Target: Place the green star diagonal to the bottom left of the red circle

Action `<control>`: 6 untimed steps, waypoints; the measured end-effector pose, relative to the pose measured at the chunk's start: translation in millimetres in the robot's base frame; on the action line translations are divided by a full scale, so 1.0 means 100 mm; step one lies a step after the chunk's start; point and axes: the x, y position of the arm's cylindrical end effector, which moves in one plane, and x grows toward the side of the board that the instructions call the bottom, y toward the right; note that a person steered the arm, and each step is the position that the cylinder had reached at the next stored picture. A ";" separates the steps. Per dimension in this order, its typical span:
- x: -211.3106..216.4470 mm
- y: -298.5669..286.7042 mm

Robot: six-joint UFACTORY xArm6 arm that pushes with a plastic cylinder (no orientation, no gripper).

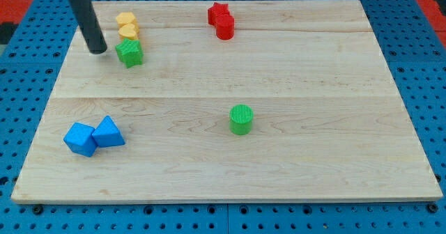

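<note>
A: Start with the rod. Where is my tip?

B: In the camera view it sits far back on the left of the pale wooden table, its dark end down on the boards. There are no jaws on this arm, only the straight rod, so there is nothing spread or pressed together to report.

A: And the task's block?

B: The green star-shaped block lies just to the right of the tip, close beside it; whether the two touch I cannot tell. Right behind the star are two yellow blocks: a yellow rounded block touching the star's far edge, and another yellow block just beyond that, their shapes hard to make out.

A: The red one?

B: The red cylinder, the red circle, is far back near the table's middle, well apart from the star and to its right. A red star-shaped block sits against its far left side.

A: Anything nearer?

B: A green ribbed cylinder stands right of centre, alone. At the near left, a blue cube-like block and a blue triangular block touch each other.
</note>
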 end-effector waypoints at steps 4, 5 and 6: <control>-0.24 1.60; -0.11 1.42; 0.02 1.49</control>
